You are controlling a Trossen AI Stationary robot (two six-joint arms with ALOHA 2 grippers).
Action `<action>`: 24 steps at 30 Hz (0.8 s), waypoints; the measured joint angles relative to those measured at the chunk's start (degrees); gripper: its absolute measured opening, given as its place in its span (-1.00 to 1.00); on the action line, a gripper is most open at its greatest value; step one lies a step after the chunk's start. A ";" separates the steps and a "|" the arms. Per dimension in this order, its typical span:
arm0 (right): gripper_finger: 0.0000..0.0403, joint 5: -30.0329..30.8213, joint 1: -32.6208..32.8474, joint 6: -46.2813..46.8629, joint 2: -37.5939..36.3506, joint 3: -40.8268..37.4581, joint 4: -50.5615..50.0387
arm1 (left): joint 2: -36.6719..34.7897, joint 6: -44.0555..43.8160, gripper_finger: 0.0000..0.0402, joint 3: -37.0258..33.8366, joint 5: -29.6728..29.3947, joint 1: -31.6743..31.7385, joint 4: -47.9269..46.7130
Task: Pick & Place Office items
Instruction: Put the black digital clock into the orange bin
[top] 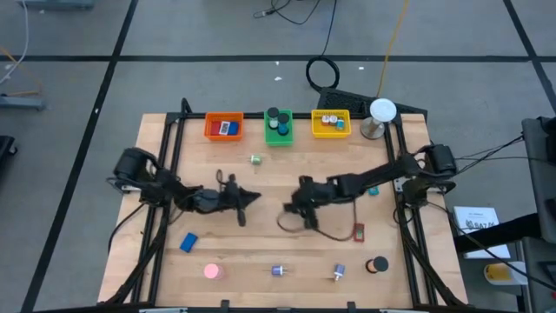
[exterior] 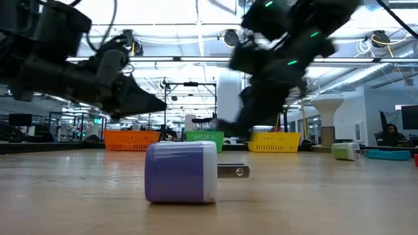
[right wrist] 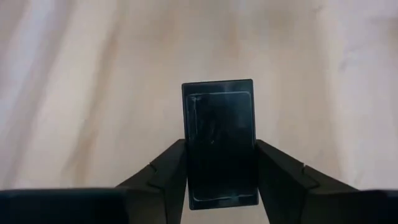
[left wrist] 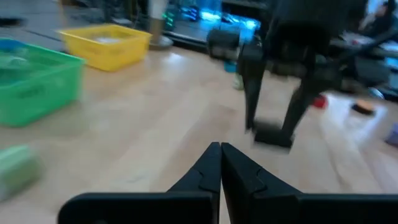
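Wooden table [top: 261,187], mid-area: right gripper [right wrist: 221,168] points down at the surface, its two fingers [right wrist: 163,171] pressed against both sides of a black rectangular block [right wrist: 220,140]. Left gripper [left wrist: 220,163] hovers just left of it, fingertips together and empty. Orange bin [top: 224,127], green bin [top: 279,128] and yellow bin [top: 331,124] line the far edge.
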 joint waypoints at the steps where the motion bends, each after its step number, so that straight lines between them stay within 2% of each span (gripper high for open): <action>1: -0.27 0.07 -0.97 0.90 1.66 1.36 1.13 | -1.36 -0.19 -0.98 -1.17 -0.69 0.13 0.10; 6: -0.27 -0.36 -3.84 -2.06 13.65 14.78 -1.45 | -6.01 -1.42 -0.95 -5.81 -2.51 0.03 0.11; 9: -0.27 -3.27 -4.67 -4.09 20.51 23.17 -3.25 | -6.02 -1.48 -0.96 -7.04 -2.98 -0.09 -0.08; 12: -0.27 -6.08 -5.43 -5.57 24.04 28.07 -3.36 | -6.02 -2.46 -0.99 -7.61 -3.27 -0.13 -0.17; 15: -0.22 -6.26 -5.60 -6.82 25.86 29.77 -2.07 | -6.02 -2.93 -0.95 -7.71 -4.41 -0.13 -2.03; 24: 0.33 -0.10 -4.92 -8.54 23.76 29.49 -4.76 | -6.02 -5.08 -0.91 -7.67 -4.53 -0.02 -4.63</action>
